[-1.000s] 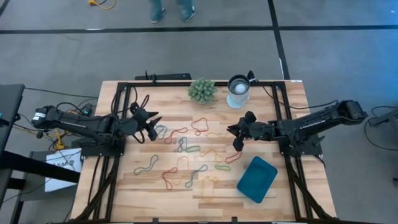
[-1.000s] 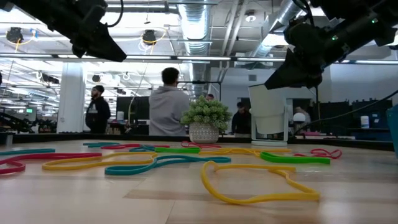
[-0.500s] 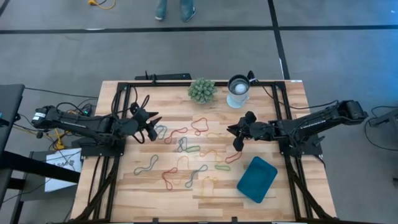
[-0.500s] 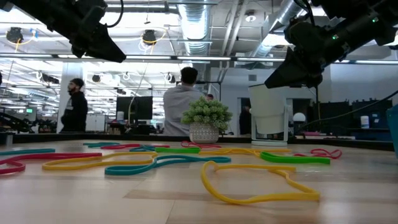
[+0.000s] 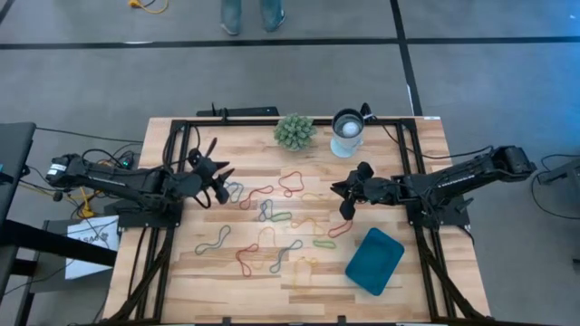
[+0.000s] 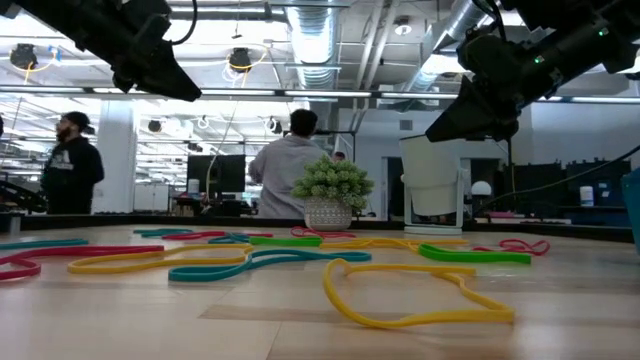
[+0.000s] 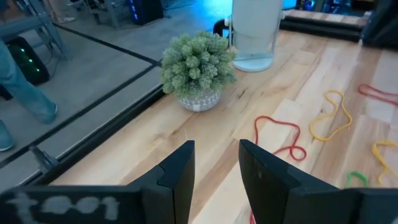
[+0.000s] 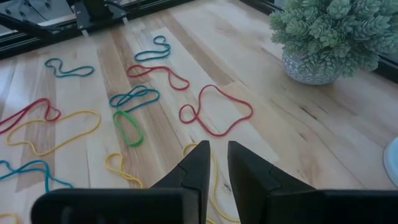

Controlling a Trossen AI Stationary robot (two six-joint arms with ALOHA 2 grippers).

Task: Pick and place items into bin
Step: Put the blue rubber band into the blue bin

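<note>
In the high view, the wooden tabletop fills the lower middle of the frame, with rubber-band loops scattered across its centre in red, green, yellow, blue and orange. The teal bin lies at the lower right of the tabletop, tilted on the diagonal and apart from the loops; nothing shows inside it. The left gripper hangs at the centre left, just beside a blue loop at the edge of the scatter; its wrist view shows the two dark fingers parted by a narrow gap with nothing between them. The right gripper hangs right of centre, above a red loop; in its wrist view the fingers stand nearly together, a slim gap left, and hold nothing. At the top centre of the tabletop stand a spiky green plant ball and, to its right, a round white-and-metal cup. In the low view, a yellow loop lies nearest in the lower middle, and people stand in the room behind, one at the far left and one near the centre.
</note>
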